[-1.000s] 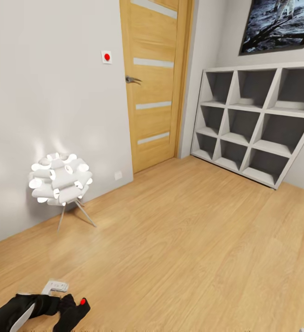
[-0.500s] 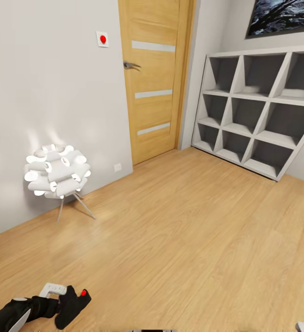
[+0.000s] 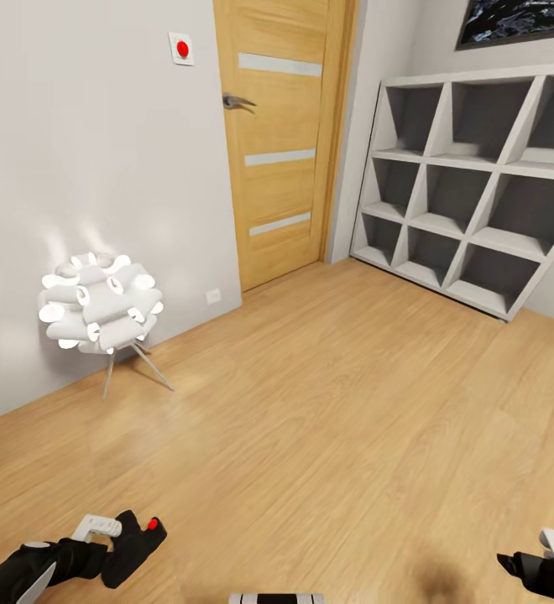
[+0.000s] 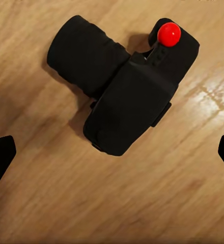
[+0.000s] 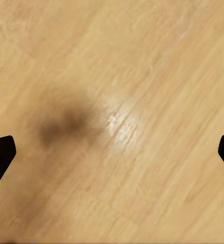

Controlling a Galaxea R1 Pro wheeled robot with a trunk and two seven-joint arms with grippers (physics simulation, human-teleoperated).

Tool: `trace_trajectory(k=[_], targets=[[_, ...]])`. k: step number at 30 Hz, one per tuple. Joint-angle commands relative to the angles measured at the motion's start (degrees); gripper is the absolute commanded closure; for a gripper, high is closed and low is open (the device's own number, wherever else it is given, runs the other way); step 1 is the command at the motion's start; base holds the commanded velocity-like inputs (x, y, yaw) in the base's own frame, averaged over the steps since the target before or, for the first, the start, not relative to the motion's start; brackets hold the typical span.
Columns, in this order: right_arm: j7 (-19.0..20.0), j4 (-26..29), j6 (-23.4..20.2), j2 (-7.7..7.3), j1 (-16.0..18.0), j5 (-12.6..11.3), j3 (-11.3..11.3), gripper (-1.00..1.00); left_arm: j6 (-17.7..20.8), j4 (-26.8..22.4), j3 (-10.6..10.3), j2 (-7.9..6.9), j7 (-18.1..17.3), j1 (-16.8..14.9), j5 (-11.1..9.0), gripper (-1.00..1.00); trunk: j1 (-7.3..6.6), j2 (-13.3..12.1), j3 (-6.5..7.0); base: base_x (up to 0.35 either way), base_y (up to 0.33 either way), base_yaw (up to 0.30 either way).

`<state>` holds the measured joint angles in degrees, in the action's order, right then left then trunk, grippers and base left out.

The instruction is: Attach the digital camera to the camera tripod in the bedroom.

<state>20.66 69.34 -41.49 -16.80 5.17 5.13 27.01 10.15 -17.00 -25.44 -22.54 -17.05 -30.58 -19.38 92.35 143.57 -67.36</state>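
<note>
View tipped down a bit, right arm brought in at the lower right

The pale wood-slat door (image 3: 281,143) and grey cube shelf (image 3: 478,184) are now seen higher up the frame, so the head was moved, not the room. The small black digital camera (image 4: 124,96) with the red button is found at lower left, just off the left gripper (image 4: 114,156). That gripper's fingertips are spread wide and clear of the camera, so a real grasp can't be confirmed. The right gripper (image 5: 112,152) is spread too, with nothing in it, probably kept free for the tripod.
</note>
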Motion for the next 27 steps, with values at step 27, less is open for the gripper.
trace_trajectory(k=[27], targets=[[0.5, 11.1, -9.5, 3.26, 0.1, 0.3, 0.0, -1.0, 0.5, -1.1, -0.1, 0.35, 0.3, -0.8, -0.5, -1.0, 0.25, 0.2, -2.26, 0.0, 0.0, 0.0]])
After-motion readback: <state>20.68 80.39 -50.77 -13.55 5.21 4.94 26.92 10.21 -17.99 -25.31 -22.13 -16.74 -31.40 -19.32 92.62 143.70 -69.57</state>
